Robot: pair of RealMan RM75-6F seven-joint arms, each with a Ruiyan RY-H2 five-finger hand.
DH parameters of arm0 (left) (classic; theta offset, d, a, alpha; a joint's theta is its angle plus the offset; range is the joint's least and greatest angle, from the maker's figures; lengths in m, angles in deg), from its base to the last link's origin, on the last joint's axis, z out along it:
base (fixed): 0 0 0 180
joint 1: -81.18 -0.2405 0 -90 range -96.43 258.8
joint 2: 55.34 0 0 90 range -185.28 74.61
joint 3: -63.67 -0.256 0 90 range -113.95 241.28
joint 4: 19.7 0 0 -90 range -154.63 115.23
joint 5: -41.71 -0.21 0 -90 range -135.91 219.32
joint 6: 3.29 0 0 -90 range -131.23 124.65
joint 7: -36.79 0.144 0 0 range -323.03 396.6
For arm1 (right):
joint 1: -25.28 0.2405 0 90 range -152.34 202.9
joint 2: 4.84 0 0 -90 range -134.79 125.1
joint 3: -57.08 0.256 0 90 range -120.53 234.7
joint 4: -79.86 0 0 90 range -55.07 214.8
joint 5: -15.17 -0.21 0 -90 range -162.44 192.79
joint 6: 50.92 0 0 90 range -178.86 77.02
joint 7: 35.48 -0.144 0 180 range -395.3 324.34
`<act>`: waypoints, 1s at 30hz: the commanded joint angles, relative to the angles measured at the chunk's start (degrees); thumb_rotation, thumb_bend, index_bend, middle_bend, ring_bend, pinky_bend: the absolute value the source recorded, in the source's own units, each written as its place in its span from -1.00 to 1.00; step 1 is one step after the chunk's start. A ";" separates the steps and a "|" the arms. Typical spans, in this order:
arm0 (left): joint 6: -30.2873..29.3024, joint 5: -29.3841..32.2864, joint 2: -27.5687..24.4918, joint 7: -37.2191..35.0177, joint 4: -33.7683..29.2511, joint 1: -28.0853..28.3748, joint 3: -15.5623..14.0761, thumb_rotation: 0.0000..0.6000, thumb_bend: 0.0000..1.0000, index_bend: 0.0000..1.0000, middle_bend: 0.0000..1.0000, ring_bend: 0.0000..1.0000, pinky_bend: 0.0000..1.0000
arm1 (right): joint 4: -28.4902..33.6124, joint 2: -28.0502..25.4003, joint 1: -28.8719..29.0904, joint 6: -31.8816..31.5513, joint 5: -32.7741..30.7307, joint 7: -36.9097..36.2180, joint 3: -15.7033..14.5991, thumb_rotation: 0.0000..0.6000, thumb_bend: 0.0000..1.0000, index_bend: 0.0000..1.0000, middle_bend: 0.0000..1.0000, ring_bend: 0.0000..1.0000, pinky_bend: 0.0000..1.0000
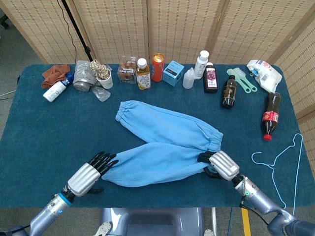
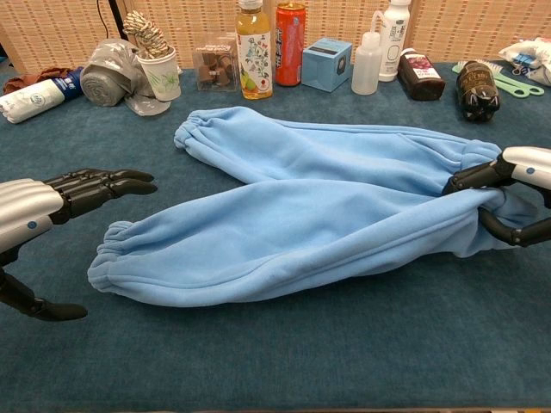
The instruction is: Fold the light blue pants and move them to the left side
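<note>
Light blue pants [image 1: 165, 142]: fleece, soft and thick, elastic cuffs and waistband, spread flat mid-tabletop [image 1: 44, 128] in a V, both legs running out from the waistband. Not yet folded.

Right robot hand [image 2: 508, 202]: mine, at the waistband end of the pants, fingers and thumb clamped on the bunched fabric there.

Left robot hand [image 2: 47, 206]: mine, just beside the cuff of the nearer leg, fingers apart, holding nothing.

Step in hand, as I judge it: taking hold for the first fold. Next move calls for my left fingers closing on that cuff.
</note>
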 commanded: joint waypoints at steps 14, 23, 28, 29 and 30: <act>2.79 3.44 6.04 -1.72 5.46 3.08 1.11 1.00 -0.52 -1.00 -1.00 -1.00 -0.90 | 2.15 -1.23 0.58 0.31 -0.96 -2.43 0.26 1.00 0.56 0.20 -0.20 -0.19 0.20; 2.68 4.44 9.55 -3.41 9.10 4.41 1.62 1.00 -0.19 -0.85 -0.95 -0.78 -0.57 | 2.86 -1.57 0.69 0.33 -1.16 -3.25 0.24 1.00 0.56 0.20 -0.20 -0.19 0.20; 2.01 4.90 10.85 -3.49 10.53 4.75 1.98 1.00 -0.13 -0.24 -0.44 -0.34 -0.07 | 3.10 -1.75 0.78 0.11 -1.04 -3.46 0.25 1.00 0.56 0.20 -0.19 -0.19 0.20; 1.34 4.90 11.17 -3.40 10.82 4.66 2.15 1.00 -0.12 -0.13 -0.35 -0.27 -0.02 | 3.17 -1.80 0.79 0.07 -1.03 -3.51 0.26 1.00 0.56 0.20 -0.19 -0.19 0.20; 0.65 4.97 11.50 -3.32 11.12 4.51 2.32 1.00 -0.11 0.02 -0.23 -0.16 0.04 | 3.23 -1.85 0.82 0.05 -1.01 -3.54 0.25 1.00 0.56 0.20 -0.19 -0.19 0.20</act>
